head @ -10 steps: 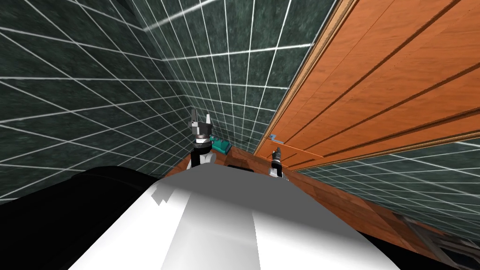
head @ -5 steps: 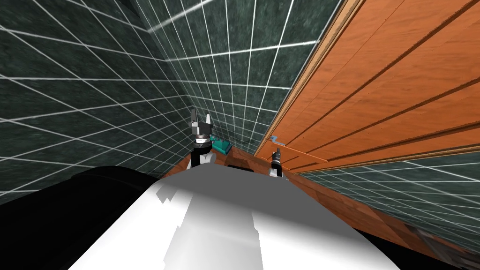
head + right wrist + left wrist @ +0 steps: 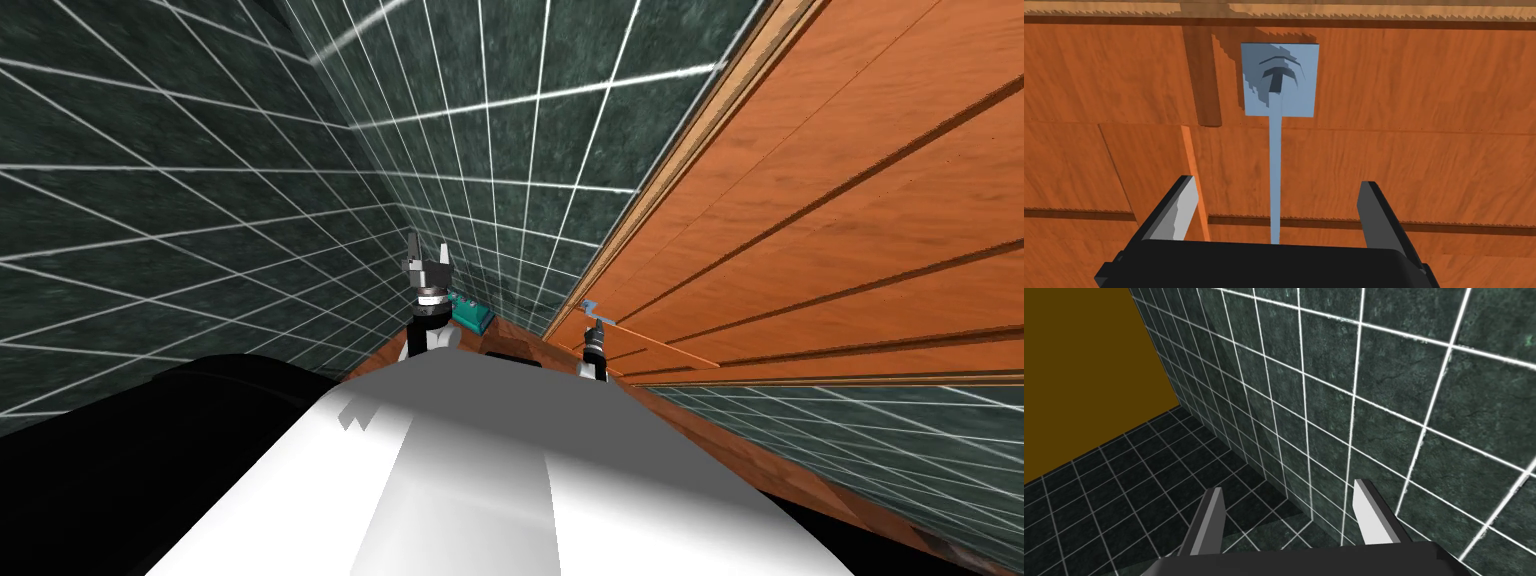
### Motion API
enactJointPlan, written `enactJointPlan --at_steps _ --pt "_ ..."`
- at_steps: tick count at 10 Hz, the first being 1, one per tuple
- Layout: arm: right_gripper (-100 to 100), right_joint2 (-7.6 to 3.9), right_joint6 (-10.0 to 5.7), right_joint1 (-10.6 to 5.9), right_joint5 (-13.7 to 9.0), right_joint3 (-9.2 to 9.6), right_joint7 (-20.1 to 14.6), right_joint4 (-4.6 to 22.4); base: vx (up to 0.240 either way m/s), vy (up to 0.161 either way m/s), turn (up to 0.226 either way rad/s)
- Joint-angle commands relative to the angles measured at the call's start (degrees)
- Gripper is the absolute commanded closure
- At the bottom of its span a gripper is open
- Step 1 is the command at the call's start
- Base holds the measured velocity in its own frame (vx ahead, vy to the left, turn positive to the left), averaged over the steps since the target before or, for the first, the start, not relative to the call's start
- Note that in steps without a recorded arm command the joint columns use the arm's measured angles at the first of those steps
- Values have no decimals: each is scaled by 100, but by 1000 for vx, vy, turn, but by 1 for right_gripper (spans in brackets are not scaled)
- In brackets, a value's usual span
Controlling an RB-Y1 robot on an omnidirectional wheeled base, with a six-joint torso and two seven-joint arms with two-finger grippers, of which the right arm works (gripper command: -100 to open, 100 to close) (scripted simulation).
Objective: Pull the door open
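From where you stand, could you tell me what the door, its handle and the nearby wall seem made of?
Door: wood, matte orange-brown, with grain streaks. Handle: flat pale blue lever and plate; painted metal or plastic, unclear. Wall: dark green mottled tiles, stone-like, with white grout lines.

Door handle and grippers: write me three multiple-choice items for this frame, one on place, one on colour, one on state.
1. Where does the handle's lever lie?
A) between the right gripper fingers
B) outside both fingers
C) on the floor

2. What colour is the handle plate?
A) black
B) light blue
C) yellow

3. How is the left gripper?
A) shut on the lever
B) shut on nothing
C) open

Answers:
1 A: the lever runs down the gap, with the orange door showing on either side of it.
2 B: it is a pale blue square on the door.
3 C: its fingers stand apart before the tiled wall.
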Motion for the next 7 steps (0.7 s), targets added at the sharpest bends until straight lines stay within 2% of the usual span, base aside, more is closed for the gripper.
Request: enactJointPlan --at_steps 1,3,4,6,7 --pt "-100 -93 -94 -5 -30 -36 -81 142 135 -8 74" --pt "-100 -172 -132 47 -60 -74 -146 173 201 -29 99" --pt "-100 -172 -132 47 -60 -74 -146 173 123 -28 11" --pt "-100 -165 -73 84 -60 -74 -139 81 27 -10 -4" --pt "100 -165 -73 84 -60 -74 -139 81 0 0 0"
